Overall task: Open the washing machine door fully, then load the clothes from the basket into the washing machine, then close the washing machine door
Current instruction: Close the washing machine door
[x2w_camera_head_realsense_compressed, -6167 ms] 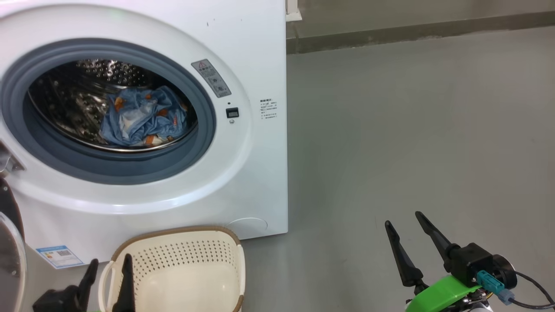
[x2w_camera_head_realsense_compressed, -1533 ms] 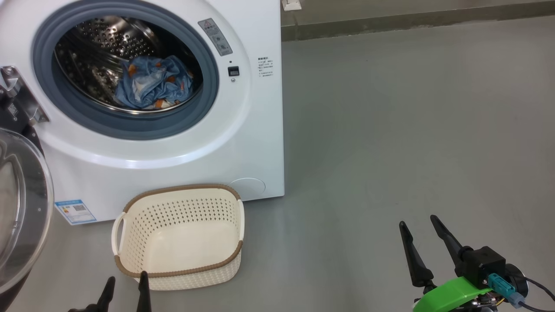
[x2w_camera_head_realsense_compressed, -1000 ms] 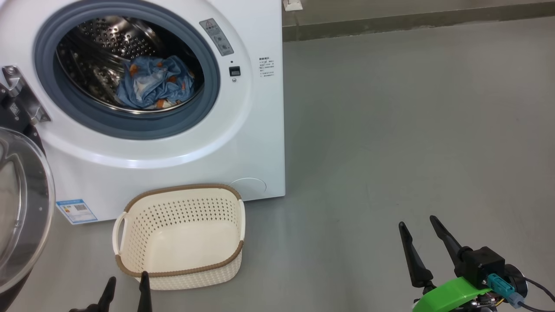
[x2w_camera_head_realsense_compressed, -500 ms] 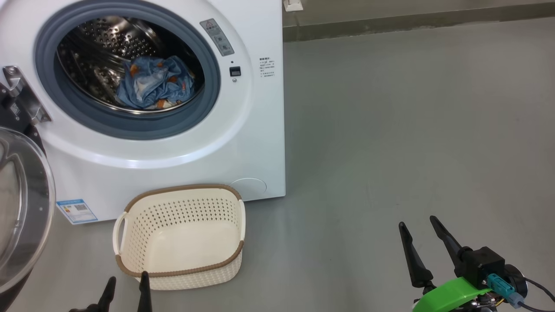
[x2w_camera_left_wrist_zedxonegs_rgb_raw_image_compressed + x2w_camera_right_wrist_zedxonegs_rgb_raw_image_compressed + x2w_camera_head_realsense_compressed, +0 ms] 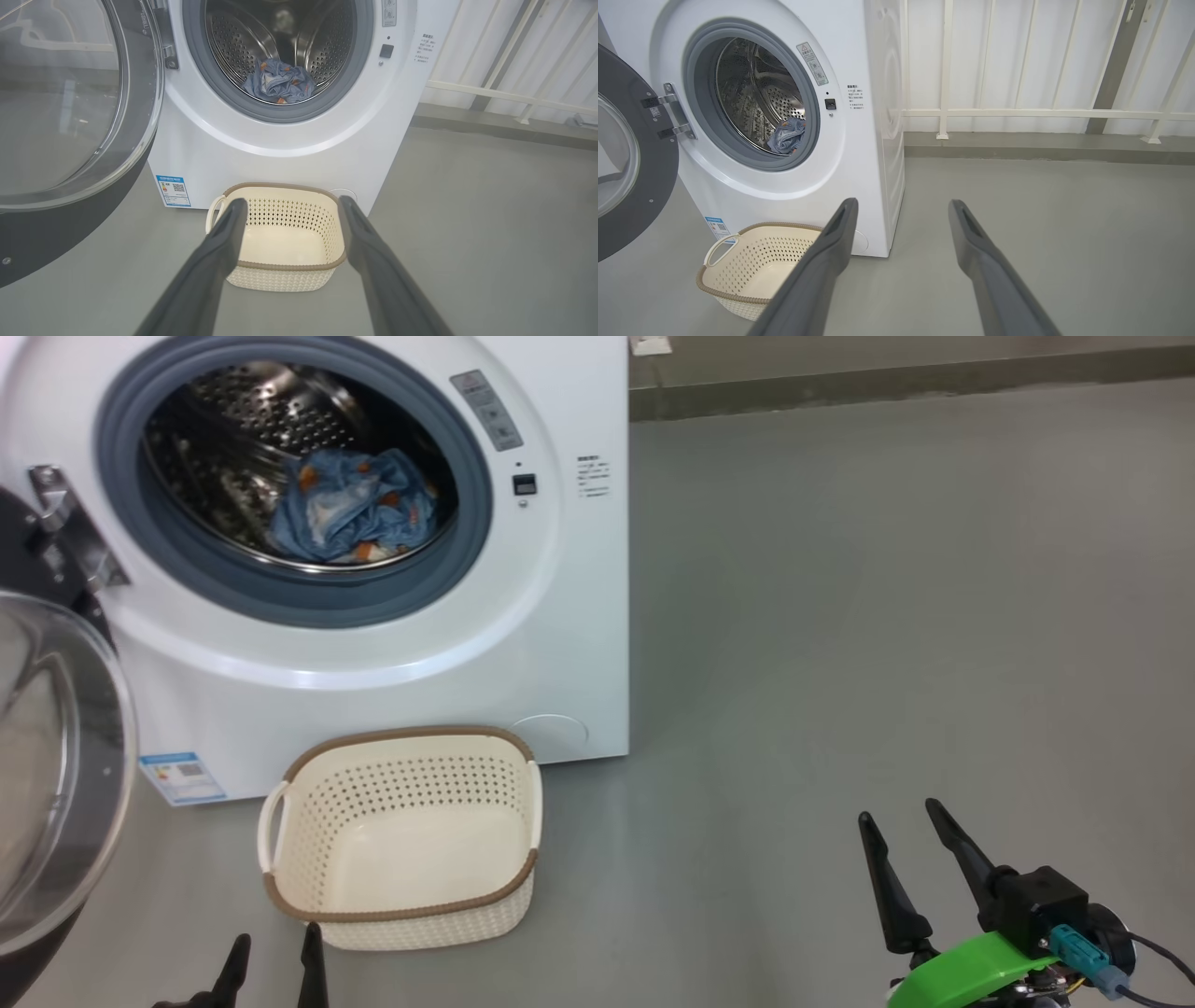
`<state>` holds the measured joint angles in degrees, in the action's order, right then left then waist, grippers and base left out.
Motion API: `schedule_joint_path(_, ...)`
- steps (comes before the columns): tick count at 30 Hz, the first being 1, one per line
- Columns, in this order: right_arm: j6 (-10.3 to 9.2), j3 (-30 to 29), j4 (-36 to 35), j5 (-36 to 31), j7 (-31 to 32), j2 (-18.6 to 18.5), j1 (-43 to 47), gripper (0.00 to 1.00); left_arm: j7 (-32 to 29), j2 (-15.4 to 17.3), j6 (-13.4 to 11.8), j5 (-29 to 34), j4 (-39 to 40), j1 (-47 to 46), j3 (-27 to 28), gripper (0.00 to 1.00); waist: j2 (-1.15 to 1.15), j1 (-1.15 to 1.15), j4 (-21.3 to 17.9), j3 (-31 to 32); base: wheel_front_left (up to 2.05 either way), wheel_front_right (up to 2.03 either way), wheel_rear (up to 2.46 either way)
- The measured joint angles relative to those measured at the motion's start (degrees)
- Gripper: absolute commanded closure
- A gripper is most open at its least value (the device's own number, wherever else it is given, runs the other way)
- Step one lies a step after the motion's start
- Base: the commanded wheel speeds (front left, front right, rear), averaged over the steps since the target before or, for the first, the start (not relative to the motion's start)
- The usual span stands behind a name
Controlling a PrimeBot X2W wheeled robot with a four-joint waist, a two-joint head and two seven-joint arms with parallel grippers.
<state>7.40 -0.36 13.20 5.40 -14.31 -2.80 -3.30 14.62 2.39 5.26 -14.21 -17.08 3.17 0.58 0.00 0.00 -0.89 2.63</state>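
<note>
The basket (image 5: 420,779) sits on the floor (image 5: 887,616) just in front of the washing machine (image 5: 373,663). The washing machine door (image 5: 56,756) hangs open on the left. A blue cloth (image 5: 350,509) lies in the drum. Since a moment ago the head view has slid a little, but the things stay put. The left gripper (image 5: 271,957) and right gripper (image 5: 897,812) hold their fingers wide, gripping nothing. Open floor stretches away to the right.

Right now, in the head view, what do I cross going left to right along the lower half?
washing machine door → blue label sticker → basket → right gripper. The left gripper is left out because it overlaps the basket's span.
</note>
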Motion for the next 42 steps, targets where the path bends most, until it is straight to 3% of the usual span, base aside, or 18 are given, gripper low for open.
schedule_joint_path(11,0.00,3.70,-0.70,1.45,0.00,-0.01,0.88,0.00,0.00,-0.01,-0.42,-0.15,0.18,0.05,-0.04,0.00,0.00,0.00,5.95,-0.07,0.00,0.00,0.00)
schedule_joint_path(34,0.00,8.49,-0.76,4.39,0.00,-0.02,1.88,0.00,0.01,0.33,0.03,0.26,1.29,1.72,2.22,0.00,0.00,0.00,24.90,1.26,0.00,0.00,0.00)
schedule_joint_path(42,0.00,11.29,0.54,4.97,0.00,-0.03,0.69,0.00,0.01,0.42,-0.48,-0.51,4.12,3.67,4.69,0.00,0.00,0.00,27.68,1.21,0.00,0.00,0.00)
